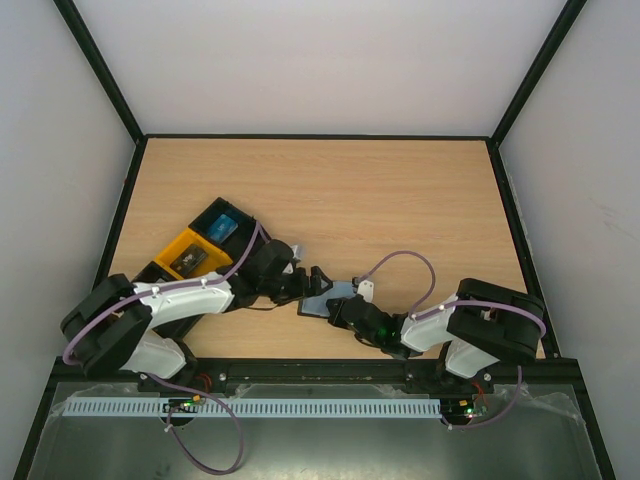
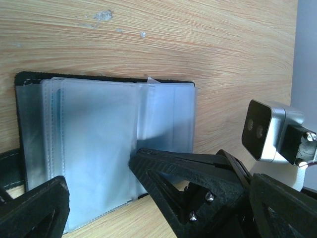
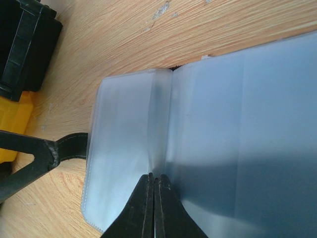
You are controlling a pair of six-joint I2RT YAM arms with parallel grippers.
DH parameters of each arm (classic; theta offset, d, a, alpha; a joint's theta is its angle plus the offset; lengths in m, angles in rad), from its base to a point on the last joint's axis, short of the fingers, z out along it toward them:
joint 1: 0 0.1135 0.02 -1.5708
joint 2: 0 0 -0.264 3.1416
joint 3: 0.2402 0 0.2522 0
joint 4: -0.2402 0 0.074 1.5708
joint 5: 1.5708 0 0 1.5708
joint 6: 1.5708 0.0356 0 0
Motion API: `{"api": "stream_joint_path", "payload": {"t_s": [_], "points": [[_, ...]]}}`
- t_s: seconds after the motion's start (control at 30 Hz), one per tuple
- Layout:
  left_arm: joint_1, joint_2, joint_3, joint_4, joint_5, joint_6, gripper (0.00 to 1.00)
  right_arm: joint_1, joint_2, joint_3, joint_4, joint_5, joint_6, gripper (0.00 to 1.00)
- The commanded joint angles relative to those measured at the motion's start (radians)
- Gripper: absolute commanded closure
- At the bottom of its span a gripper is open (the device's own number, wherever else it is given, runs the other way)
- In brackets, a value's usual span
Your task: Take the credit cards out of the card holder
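Note:
The card holder point(image 1: 328, 299) lies open on the table between the two arms. Its grey-blue translucent sleeves fill the left wrist view point(image 2: 99, 139) and the right wrist view point(image 3: 129, 129), and its black cover shows at the far edge. My left gripper point(image 1: 316, 281) is open, its fingers astride the holder's near edge point(image 2: 96, 173); one finger point(image 2: 168, 171) hovers over the sleeves. My right gripper point(image 1: 342, 306) is shut, its tips at the crease between two sleeves point(image 3: 154, 181) and pinching a sleeve page. No card shows inside the sleeves. A blue card point(image 1: 222, 228) lies in a black tray.
A black-and-orange row of three open trays point(image 1: 176, 247) stands left of the holder, partly under my left arm. A dark item point(image 1: 188, 262) lies in the orange one. The right arm's wrist camera point(image 2: 267, 131) is close beside my left fingers. Black frame rails edge the table.

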Motion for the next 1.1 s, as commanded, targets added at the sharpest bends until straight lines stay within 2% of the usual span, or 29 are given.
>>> {"api": "stream_joint_path", "payload": {"t_s": [0.0, 1.07], "points": [[-0.002, 0.023, 0.015, 0.047, 0.023, 0.035, 0.00, -0.004, 0.026, -0.025, -0.047, -0.003, 0.011, 0.98], [-0.002, 0.128, 0.016, 0.066, 0.061, 0.116, 0.00, -0.004, 0.031, -0.034, -0.031, -0.005, 0.009, 0.98]]}}
